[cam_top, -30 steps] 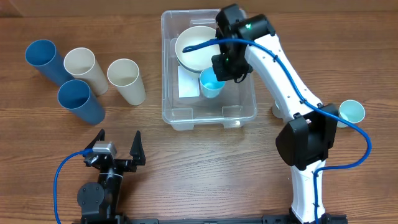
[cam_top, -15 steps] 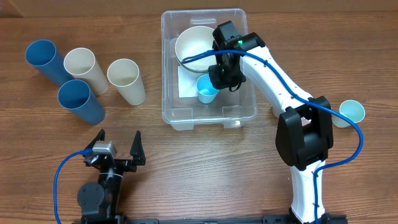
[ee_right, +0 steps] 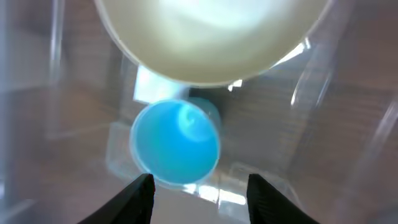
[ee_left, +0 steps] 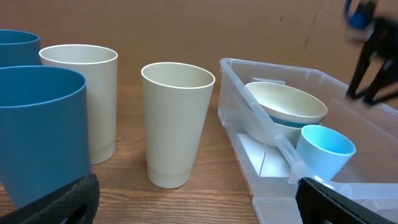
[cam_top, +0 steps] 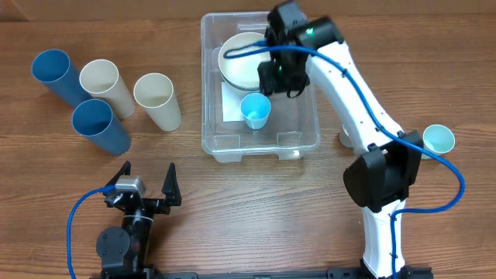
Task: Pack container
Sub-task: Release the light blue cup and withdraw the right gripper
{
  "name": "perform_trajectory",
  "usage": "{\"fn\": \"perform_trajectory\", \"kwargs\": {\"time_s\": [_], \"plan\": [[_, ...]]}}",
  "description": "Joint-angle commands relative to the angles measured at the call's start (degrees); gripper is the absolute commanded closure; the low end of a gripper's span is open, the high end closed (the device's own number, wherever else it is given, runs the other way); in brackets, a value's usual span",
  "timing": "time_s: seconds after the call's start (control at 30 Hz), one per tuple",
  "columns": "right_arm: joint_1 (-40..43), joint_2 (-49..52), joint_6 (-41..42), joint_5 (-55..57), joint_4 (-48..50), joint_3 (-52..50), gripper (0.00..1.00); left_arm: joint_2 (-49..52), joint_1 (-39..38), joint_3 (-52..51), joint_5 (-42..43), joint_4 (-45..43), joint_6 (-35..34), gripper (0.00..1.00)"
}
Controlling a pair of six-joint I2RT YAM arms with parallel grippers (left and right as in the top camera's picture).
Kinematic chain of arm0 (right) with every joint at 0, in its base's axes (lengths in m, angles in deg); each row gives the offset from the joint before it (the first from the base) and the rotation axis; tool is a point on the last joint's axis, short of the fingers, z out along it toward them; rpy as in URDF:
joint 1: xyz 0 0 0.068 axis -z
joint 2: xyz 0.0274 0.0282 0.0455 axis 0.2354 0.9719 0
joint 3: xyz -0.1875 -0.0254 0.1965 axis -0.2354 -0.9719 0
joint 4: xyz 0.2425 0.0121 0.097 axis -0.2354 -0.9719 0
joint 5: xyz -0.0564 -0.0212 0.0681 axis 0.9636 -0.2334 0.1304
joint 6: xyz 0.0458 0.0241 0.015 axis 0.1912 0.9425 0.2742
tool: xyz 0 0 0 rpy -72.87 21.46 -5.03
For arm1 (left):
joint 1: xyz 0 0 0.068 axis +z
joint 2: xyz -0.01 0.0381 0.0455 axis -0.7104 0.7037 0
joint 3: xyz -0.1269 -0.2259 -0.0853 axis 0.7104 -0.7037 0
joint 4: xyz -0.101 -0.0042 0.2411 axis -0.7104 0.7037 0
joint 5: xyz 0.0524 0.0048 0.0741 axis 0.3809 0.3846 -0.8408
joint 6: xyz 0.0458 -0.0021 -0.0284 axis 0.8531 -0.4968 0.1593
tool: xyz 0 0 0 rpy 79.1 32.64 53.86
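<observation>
**Right claw open over the container, little blue cup sitting loose inside**

The right claw (cam_top: pixel 280 76) hangs above the clear container (cam_top: pixel 211 116) with its fingers partly open and nothing between them. In the right wrist view the two dark fingertips (ee_right: pixel 142 190) sit at the bottom edge. The small light-blue cup (ee_right: pixel 176 143) is below and just past them, mouth up toward the camera, and neither finger touches it. Beyond the cup is the white bowl (ee_right: pixel 211 37), also inside the container. From overhead the bowl is to this claw's left and the cup (cam_top: pixel 256 111) is on its near side, next to the white label (cam_top: pixel 231 101) on the container floor. From the left wrist the cup looks tipped rather than straight up. I can't tell if it's leaning on the bowl.

The left claw (cam_top: pixel 146 178) is high over the table (cam_top: pixel 256 209), well away from the container, jaws apart and empty. Ahead of it and to its left are two blue cups (cam_top: pixel 97 122) and two cream cups (cam_top: pixel 156 97), all upright. The container is ahead to its right. One more light-blue cup (cam_top: pixel 439 139) stands outside the container, off to the right claw's right, by that arm.
</observation>
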Motion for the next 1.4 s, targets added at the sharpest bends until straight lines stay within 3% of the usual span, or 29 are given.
{"fn": "perform_trajectory", "kwargs": {"time_s": [0.0, 0.17, 0.47, 0.63, 0.8, 1.07, 1.37], "plan": [[0.3, -1.5, -0.2, 0.7, -6.9, 12.8, 0.49, -0.4, 0.6, -0.2, 0.6, 0.0, -0.4, 0.00], [4.9, -2.2, 2.1, 3.5, -15.8, 24.2, 0.45, -0.4, 0.6, -0.2, 0.6, 0.0, -0.4, 0.00], [16.5, -14.6, 3.3, 4.8, -15.9, 20.8, 0.45, -0.4, 0.6, -0.2, 0.6, 0.0, -0.4, 0.00], [27.5, -24.0, 10.3, 11.3, -15.8, 8.4, 0.42, -0.4, 0.6, -0.2, 0.6, 0.0, -0.4, 0.00], [39.4, -25.8, 14.9, 11.1, -15.1, -7.8, 0.40, -0.4, 0.6, -0.2, 0.6, 0.0, -0.4, 0.00], [50.8, -25.8, 18.3, 10.6, 0.8, -36.2, 0.35, -0.4, 0.6, -0.2, 0.6, 0.0, -0.4, 0.00], [60.2, -25.8, 21.3, 6.6, 13.2, -44.3, 0.44, -0.4, 0.6, -0.2, 0.6, 0.0, -0.4, 0.00]]}}
